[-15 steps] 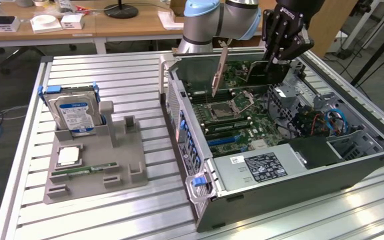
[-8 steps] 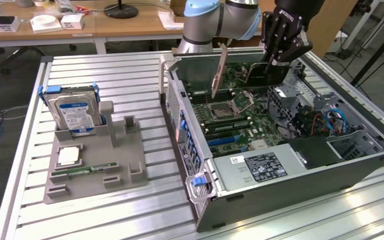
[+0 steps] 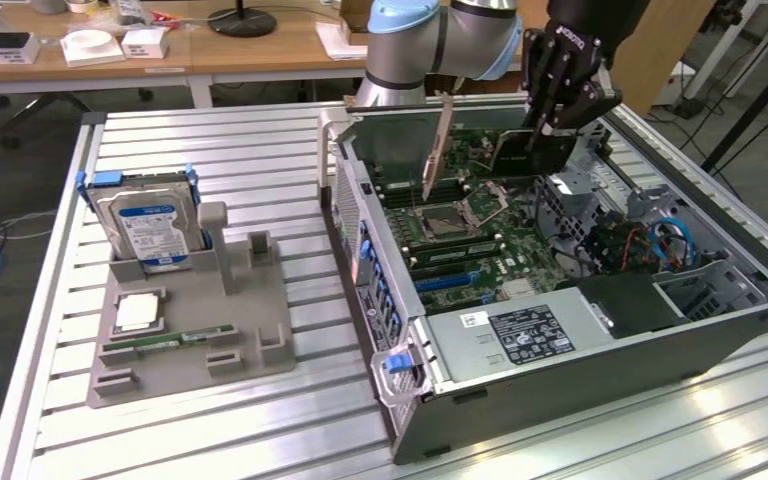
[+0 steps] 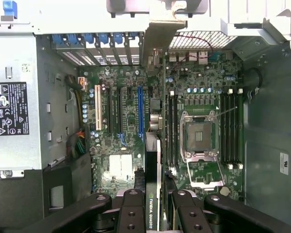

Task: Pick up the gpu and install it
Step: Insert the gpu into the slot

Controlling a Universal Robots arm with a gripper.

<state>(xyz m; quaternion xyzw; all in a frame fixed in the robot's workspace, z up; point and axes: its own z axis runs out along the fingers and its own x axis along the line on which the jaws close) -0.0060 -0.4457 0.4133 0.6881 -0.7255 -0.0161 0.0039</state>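
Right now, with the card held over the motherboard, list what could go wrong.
1. The gripper holds the gpu edge-on, and it looks offset from the blue slot; pushed down there, it could jam on board components.
2. Its metal bracket sits close to the case's rear slot openings and could catch.
3. The open CPU socket lies right alongside; a slip could strike it.

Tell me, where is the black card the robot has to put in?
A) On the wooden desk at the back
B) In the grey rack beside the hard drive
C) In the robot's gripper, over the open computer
C: the gpu is clamped edge-on in the gripper, above the motherboard inside the open computer case.
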